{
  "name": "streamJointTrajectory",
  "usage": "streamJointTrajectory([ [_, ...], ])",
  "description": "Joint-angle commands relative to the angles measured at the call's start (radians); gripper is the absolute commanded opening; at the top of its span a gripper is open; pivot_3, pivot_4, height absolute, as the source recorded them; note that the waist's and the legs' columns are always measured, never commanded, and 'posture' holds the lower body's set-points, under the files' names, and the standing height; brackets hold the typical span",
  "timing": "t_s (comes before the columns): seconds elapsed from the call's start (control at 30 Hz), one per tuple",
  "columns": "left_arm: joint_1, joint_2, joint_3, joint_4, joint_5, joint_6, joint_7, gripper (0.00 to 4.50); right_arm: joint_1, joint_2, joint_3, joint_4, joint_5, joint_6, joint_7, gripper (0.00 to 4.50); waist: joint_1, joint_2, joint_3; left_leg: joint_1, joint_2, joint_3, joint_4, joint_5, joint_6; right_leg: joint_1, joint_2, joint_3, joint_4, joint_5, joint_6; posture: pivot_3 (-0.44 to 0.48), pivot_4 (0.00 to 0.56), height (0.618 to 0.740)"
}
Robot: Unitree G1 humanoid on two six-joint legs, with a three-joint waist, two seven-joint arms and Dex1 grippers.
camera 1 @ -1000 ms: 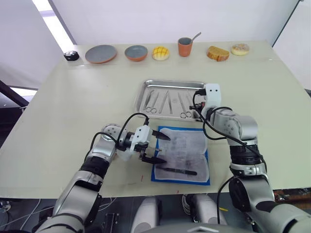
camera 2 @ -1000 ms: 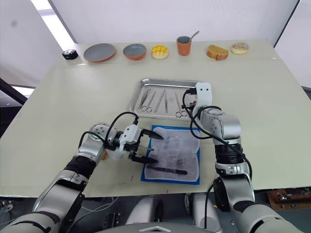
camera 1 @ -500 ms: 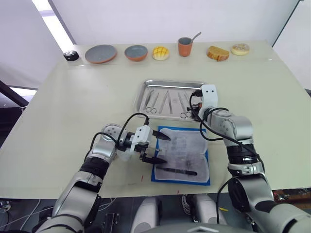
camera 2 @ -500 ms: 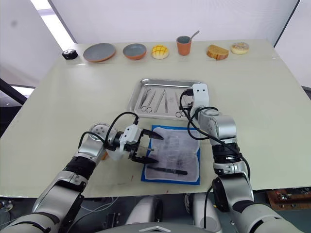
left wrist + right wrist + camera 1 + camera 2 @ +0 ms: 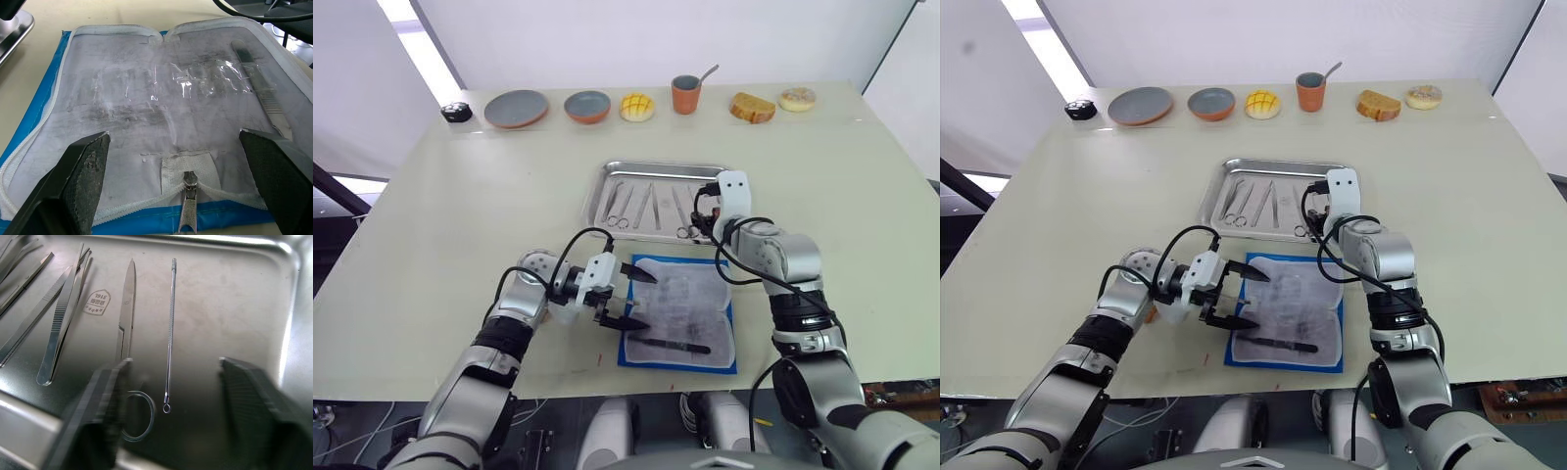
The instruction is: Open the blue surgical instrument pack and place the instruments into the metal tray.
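Note:
The blue surgical instrument pack (image 5: 685, 294) lies unzipped and flat near the table's front edge, its pale lining up. One dark slim instrument (image 5: 671, 345) rests on its near part. My left gripper (image 5: 176, 196) stands open at the pack's left edge, by the zipper pull (image 5: 187, 215), holding nothing. Just behind the pack sits the metal tray (image 5: 658, 164) with several instruments in it: scissors (image 5: 126, 318), tweezers (image 5: 61, 320) and a thin probe (image 5: 170, 328). Over the tray's right end my right gripper (image 5: 171, 411) hangs open, the probe lying free below its gap.
Along the far edge stand a small black object (image 5: 456, 113), two round plates (image 5: 516, 108), a yellow bun (image 5: 637, 107), an orange cup with a spoon (image 5: 685, 94), a bread piece (image 5: 751, 108) and a doughnut (image 5: 797, 99). Bare tabletop lies left and right of the tray.
My right arm has shifted slightly left over the tray's right end. The left arm and the pack have stayed put.

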Motion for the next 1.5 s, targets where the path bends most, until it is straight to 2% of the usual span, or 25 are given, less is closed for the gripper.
streamJointTrajectory([
  [0.03, 0.042, 0.008, -0.026, 0.037, 0.052, 0.020, 0.005, 4.50, 0.037, -0.035, 0.040, -0.138, 0.018, -0.055, 0.080, 4.34, 0.000, 0.000, 0.000, 0.000, 0.000, 0.000, 0.000, 0.000, 0.000, 0.000, 0.000, 0.000, 0.000, 0.000, 0.000, 0.000, 0.150, 0.740],
  [0.13, 0.046, 0.008, -0.026, 0.031, 0.050, 0.022, 0.006, 4.50, 0.138, -0.109, 0.103, -0.305, 0.053, -0.166, 0.228, 4.34, 0.002, 0.000, 0.000, -0.001, 0.000, -0.001, 0.000, 0.000, 0.000, 0.000, 0.000, -0.001, -0.001, 0.000, 0.000, 0.000, 0.150, 0.740],
  [0.2, 0.051, 0.011, -0.024, 0.024, 0.048, 0.027, 0.006, 4.50, 0.268, -0.166, 0.089, -0.456, 0.130, -0.274, 0.378, 4.34, 0.001, 0.000, 0.000, -0.001, 0.000, 0.000, 0.000, 0.000, 0.000, 0.000, 0.000, 0.000, -0.002, 0.000, 0.000, 0.000, 0.150, 0.740],
  [0.4, 0.055, 0.015, -0.017, 0.009, 0.046, 0.040, 0.001, 4.50, 0.515, -0.375, -0.039, -0.671, 0.329, -0.301, 0.632, 4.34, 0.002, -0.001, 0.001, -0.001, 0.000, 0.000, -0.001, 0.000, 0.000, 0.001, 0.000, 0.000, -0.003, 0.000, 0.001, 0.000, 0.150, 0.740],
  [0.43, 0.054, 0.014, -0.017, 0.010, 0.046, 0.041, 0.000, 4.50, 0.544, -0.408, -0.058, -0.688, 0.347, -0.307, 0.659, 4.46, 0.001, -0.001, 0.002, 0.000, 0.000, 0.000, -0.001, 0.000, 0.000, 0.001, 0.000, 0.001, -0.003, 0.000, 0.001, 0.000, 0.150, 0.740],
  [0.6, 0.044, 0.012, -0.016, 0.026, 0.047, 0.036, -0.009, 4.50, 0.739, -0.584, -0.266, -0.783, 0.492, -0.312, 0.833, 4.46, 0.011, -0.002, 0.002, 0.000, 0.001, -0.001, -0.001, 0.000, 0.000, 0.001, 0.002, 0.000, -0.002, 0.000, 0.001, 0.000, 0.150, 0.740],
  [0.73, 0.034, 0.011, -0.016, 0.049, 0.049, 0.026, -0.016, 4.50, 0.946, -0.726, -0.511, -0.819, 0.590, -0.310, 0.982, 4.46, 0.021, -0.004, 0.004, -0.001, 0.000, 0.000, -0.001, 0.000, 0.000, 0.002, 0.001, 0.001, -0.004, -0.001, 0.001, 0.000, 0.150, 0.740],
  [0.87, 0.025, 0.012, -0.015, 0.069, 0.050, 0.015, -0.024, 4.50, 1.091, -0.794, -0.691, -0.811, 0.629, -0.327, 1.087, 4.46, 0.020, -0.006, 0.005, 0.001, 0.001, 0.000, -0.001, 0.000, 0.000, 0.003, 0.002, 0.001, -0.003, -0.001, 0.001, 0.000, 0.150, 0.740],
  [1.07, 0.013, 0.012, -0.014, 0.097, 0.051, 0.000, -0.032, 4.50, 1.190, -0.844, -0.800, -0.802, 0.634, -0.334, 1.154, 4.46, 0.021, -0.006, 0.004, 0.001, 0.001, 0.001, -0.001, 0.000, 0.000, 0.004, 0.003, 0.001, -0.003, -0.003, 0.004, 0.000, 0.150, 0.740],
  [1.13, 0.010, 0.012, -0.015, 0.104, 0.052, -0.004, -0.034, 4.50, 1.194, -0.849, -0.767, -0.826, 0.627, -0.343, 1.137, 4.46, 0.022, -0.006, 0.005, 0.001, 0.001, 0.001, -0.001, 0.000, 0.000, 0.004, 0.003, 0.001, -0.003, -0.002, 0.004, 0.000, 0.150, 0.740],
  [1.37, -0.006, 0.009, -0.020, 0.125, 0.056, -0.019, -0.037, 4.50, 1.028, -0.818, -0.335, -0.926, 0.471, -0.394, 0.949, 4.46, 0.022, -0.006, 0.003, 0.002, 0.002, 0.002, -0.002, 0.000, 0.000, 0.004, 0.004, 0.002, -0.002, -0.003, 0.005, 0.000, 0.150, 0.740],
  [1.5, -0.011, 0.010, -0.023, 0.132, 0.059, -0.024, -0.038, 4.50, 0.926, -0.809, -0.117, -0.921, 0.382, -0.392, 0.883, 3.30, 0.023, -0.007, 0.003, 0.002, 0.001, 0.001, -0.001, 0.000, 0.000, 0.003, 0.004, 0.001, -0.003, -0.002, 0.004, 0.000, 0.150, 0.740],
])
